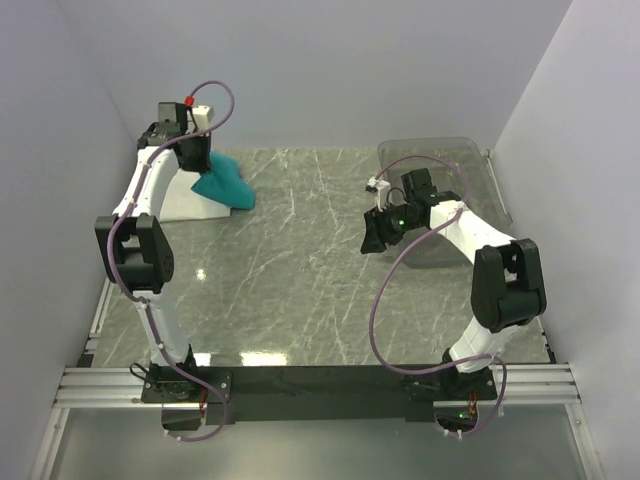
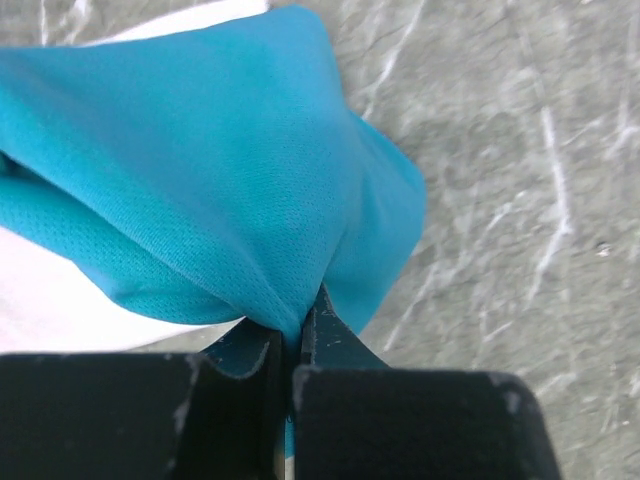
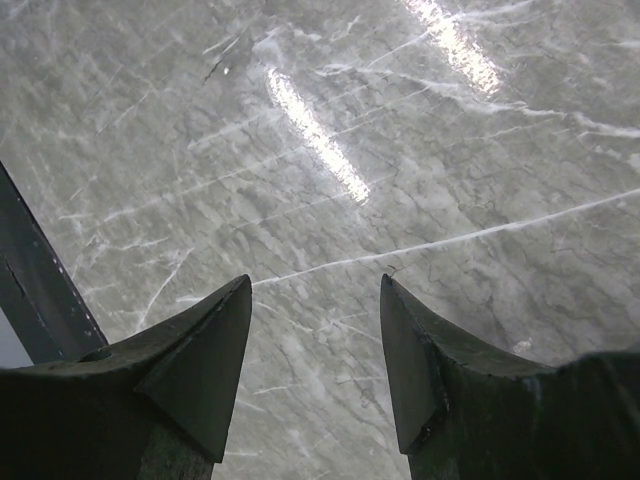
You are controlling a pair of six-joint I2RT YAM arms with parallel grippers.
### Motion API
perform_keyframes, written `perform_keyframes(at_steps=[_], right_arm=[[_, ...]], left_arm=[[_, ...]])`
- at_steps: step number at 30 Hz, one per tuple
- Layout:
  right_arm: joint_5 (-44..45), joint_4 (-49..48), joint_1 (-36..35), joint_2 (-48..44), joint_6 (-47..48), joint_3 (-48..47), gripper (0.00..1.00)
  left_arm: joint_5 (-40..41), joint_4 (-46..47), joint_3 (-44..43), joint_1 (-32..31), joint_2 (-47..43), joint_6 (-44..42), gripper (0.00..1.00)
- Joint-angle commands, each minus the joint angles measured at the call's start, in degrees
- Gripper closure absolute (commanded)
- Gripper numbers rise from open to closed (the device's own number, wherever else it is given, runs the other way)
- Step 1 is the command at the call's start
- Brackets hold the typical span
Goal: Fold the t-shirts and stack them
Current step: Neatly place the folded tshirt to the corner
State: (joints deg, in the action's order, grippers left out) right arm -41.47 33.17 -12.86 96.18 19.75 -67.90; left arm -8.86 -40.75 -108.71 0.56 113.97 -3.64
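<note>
**Task status**
- Both shirts are at the far left corner of the table [image 1: 300, 270].
- The white t-shirt [image 1: 188, 204] lies flat on the table as a compact shape. By judgement, it is already folded.
- The teal t-shirt [image 1: 226, 184] rests on the white one, covering the side that faces the table centre and spilling a little past it onto the table.
- The teal cloth is bunched and lifted into a peak, not laid flat.

**Jaws**
- Left gripper [image 2: 293, 345]: jaws closed on a pinch of teal fabric. In the left wrist view the cloth is drawn to a point at the jaws, with white cloth showing beneath along the left edge.
- Right gripper [image 3: 315, 350]: jaws apart and holding nothing. It hangs over bare table right of centre, well apart from both shirts.

**Done, by judgement**
- The white shirt is folded.
- The teal shirt has been brought onto it.

**Left to do, by judgement**
- Lay the teal shirt flat and finish its fold.
- Square it on the white one.
- Release it.

**Containers**
- A clear plastic bin [image 1: 428, 143] stands at the far right corner.
- The right arm covers its near part.
- No cloth shows in the part that is visible
</note>
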Motion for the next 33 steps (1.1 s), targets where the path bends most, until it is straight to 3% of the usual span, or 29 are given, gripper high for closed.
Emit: perform_keyframes(at_steps=[1, 17, 33], right_arm=[[-1.85, -1.44, 0.56, -0.03, -0.15, 0.49, 0.39], [-3.61, -0.91, 0.56, 0.67, 0.47, 1.1, 0.39], [-4.23, -0.47, 0.56, 2.52, 0.82, 1.36, 0.39]], left_arm=[[-4.4, -0.03, -1.95, 2.69, 0.98, -2.86, 1.0], [-5.02, 0.23, -5.29, 9.81, 7.32, -2.16, 0.99], [-14.41, 0.5, -9.33, 8.93, 3.72, -6.29, 0.99]])
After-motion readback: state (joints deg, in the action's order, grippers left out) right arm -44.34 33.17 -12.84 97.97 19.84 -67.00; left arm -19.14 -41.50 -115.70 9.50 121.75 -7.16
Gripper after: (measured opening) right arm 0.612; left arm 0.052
